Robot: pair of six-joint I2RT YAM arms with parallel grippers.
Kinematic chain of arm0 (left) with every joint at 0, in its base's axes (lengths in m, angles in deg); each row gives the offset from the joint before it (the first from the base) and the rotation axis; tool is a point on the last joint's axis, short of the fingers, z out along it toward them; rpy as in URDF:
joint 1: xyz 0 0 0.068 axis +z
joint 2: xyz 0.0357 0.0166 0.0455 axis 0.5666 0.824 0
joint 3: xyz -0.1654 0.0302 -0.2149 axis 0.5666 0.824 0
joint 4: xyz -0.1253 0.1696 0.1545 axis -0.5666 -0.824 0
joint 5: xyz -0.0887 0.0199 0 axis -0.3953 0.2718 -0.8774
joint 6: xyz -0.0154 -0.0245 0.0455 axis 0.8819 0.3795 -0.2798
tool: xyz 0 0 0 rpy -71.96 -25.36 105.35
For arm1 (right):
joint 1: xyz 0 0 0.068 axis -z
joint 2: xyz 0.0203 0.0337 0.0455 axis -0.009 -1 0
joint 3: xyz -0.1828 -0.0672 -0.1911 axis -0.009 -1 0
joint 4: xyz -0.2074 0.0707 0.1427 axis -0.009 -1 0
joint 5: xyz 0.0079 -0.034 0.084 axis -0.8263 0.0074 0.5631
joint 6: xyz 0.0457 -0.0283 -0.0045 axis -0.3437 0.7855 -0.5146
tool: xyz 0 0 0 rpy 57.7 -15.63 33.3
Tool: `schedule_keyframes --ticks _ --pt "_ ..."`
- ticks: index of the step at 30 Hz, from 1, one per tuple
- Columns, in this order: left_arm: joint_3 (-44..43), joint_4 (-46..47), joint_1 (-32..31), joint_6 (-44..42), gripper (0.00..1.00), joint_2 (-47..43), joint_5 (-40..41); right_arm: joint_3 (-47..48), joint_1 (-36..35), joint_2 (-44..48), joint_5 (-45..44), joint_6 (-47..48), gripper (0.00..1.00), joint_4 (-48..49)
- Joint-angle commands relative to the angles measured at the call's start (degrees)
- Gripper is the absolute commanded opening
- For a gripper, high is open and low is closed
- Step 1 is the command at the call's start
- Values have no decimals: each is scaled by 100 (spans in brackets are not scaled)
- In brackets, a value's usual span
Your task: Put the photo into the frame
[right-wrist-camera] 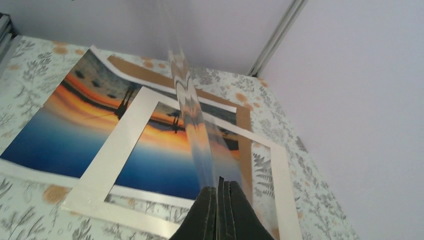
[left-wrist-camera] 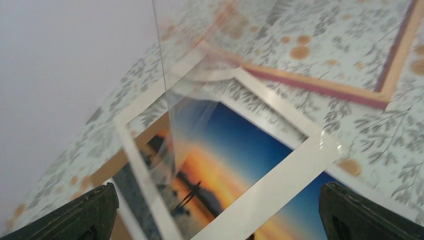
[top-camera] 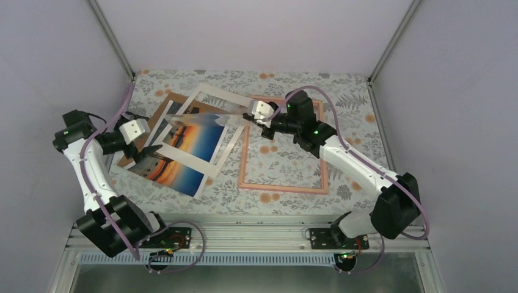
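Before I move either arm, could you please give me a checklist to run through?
1. right fingers shut on clear pane: ok.
2. left fingers open: ok.
3. photo uncovered: not ok, mat lies on it.
4. frame opening free: ok, only cloth shows inside.
5. mat apart from frame corner: cannot tell.

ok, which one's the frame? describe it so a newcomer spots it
On the floral table, look right of centre. The frame is the thin pink rectangle lying flat there. Unlike the broad white mat over the photo, it is empty, the floral pattern showing through.
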Motion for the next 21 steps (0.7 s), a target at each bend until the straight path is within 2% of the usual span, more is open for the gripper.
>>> schedule_keyframes --ticks 1,3,7,10,12,16,18,20,21 --pt "400 229 -375 194 100 -110 -780 -291 229 276 413 294 4 -51" --pt "652 582 -605 420 100 -178 -899 -375 287 338 466 311 4 -13" --pt "1030 2311 -1192 1999 100 -312 -808 -457 298 383 618 404 4 24" --pt "1071 3021 -1586 2409 99 -192 -630 -467 313 381 649 433 4 10" --pt "1062 3132 -1774 2427 95 -68 -548 -472 338 401 666 432 4 31" --pt "922 2960 -2124 2288 77 146 -486 -474 420 423 642 329 4 126" --pt "890 2911 -2288 2373 64 164 -527 -454 474 420 628 259 4 188" --pt "839 2870 -2422 2572 44 123 -564 -413 505 434 618 192 4 218" --pt "782 2826 -2463 2665 27 95 -580 -390 539 447 628 152 4 227"
